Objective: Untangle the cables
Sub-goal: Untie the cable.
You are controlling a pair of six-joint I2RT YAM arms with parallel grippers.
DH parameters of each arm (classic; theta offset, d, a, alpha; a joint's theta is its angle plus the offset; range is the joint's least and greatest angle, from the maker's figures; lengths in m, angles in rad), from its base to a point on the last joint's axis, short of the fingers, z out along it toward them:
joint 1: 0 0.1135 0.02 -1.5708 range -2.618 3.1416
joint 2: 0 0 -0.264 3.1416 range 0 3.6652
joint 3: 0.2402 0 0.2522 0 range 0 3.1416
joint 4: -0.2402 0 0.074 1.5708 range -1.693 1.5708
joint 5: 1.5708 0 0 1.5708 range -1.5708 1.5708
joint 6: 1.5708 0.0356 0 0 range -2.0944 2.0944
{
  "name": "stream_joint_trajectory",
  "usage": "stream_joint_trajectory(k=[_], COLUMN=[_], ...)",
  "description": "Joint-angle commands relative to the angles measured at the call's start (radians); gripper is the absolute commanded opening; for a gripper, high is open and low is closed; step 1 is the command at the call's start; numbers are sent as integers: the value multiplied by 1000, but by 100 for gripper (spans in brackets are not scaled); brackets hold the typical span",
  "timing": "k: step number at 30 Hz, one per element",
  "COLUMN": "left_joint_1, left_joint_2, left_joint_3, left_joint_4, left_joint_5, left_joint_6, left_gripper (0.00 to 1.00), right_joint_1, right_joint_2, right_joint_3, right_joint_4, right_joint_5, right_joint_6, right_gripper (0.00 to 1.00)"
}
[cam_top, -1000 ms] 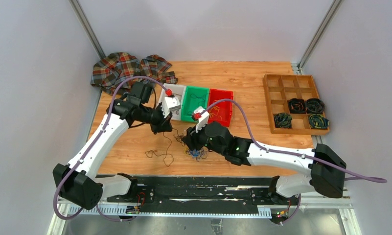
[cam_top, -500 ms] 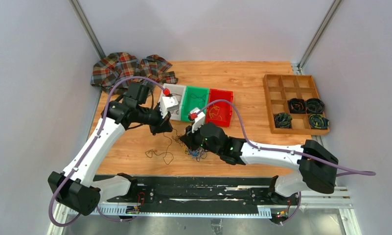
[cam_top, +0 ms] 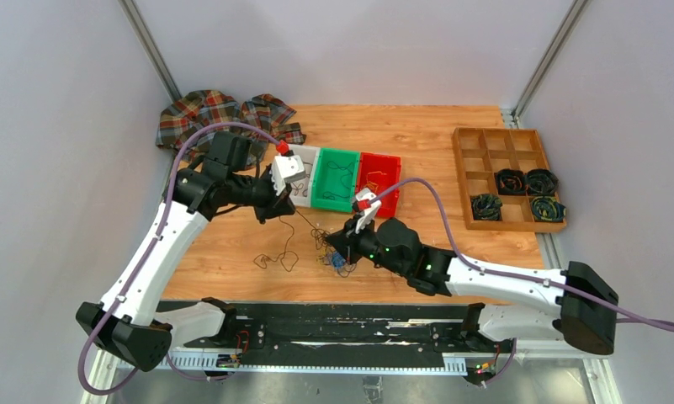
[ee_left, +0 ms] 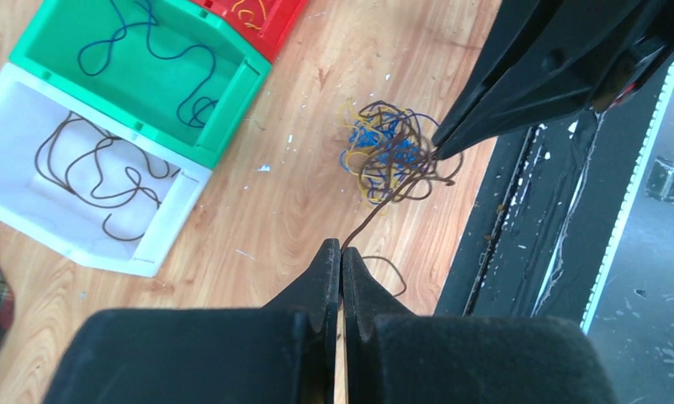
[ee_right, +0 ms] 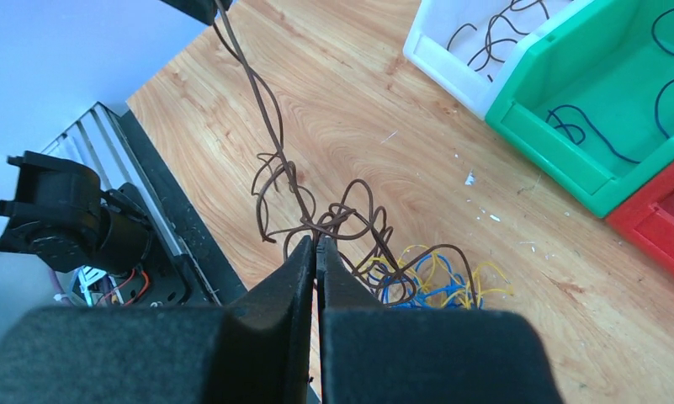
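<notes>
The cables lie as a small clump of blue, yellow and brown loops on the wooden table, also seen in the left wrist view and the right wrist view. My left gripper is shut on a brown cable that stretches up and away from the clump. My right gripper is shut on brown strands at the clump's edge. Its black fingers reach into the left wrist view from the right.
A white bin with brown cable, a green bin with dark blue cable and a red bin stand behind the clump. A wooden compartment tray holds coiled bundles at right. Plaid cloth lies far left. Loose brown wire trails left.
My right gripper has shut on the brown strands and its arm has swung right. My left gripper has risen, pulling its brown cable straighter.
</notes>
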Motion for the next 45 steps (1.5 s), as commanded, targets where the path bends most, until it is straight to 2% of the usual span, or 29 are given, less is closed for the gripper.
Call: stream_joint_trajectory(k=[1,6,10,13,19,24,27,31,37,45], left_joint_1=[0,1,-1,-3,-69,-85,-84,-84,-85,-84], left_joint_2=[-19,-31,-36,-35,-29,-31,-45,-48,-28,30], left_joint_3=[68,90,106,112,82,152,229,340,504,749], left_joint_4=[20,20,10,2,1,1,-7,-17,-47,-48], left_joint_5=[-84,-103,-75,-32,76,77,41,-59,-225,-371], left_joint_6=[44,59,48,5,-101,-141,-130,-89,17,125], left_gripper=[1,1,0,0,0,1,0,0,0,0], right_joint_1=[11,11,10,10,6,5,5,5,5,5], right_joint_2=[-90,-237,-327,-376,-297,-192,-181,-251,-387,-390], right_joint_3=[-72,-138,-164,-190,-130,-31,-60,-185,-284,-294], right_joint_4=[-129,-175,-229,-197,-19,-120,-224,-269,-454,-610], right_joint_5=[31,32,57,55,24,106,242,296,422,467], right_joint_6=[-7,-15,-13,3,20,3,14,43,146,241], right_gripper=[0,1,0,1,1,1,0,1,1,1])
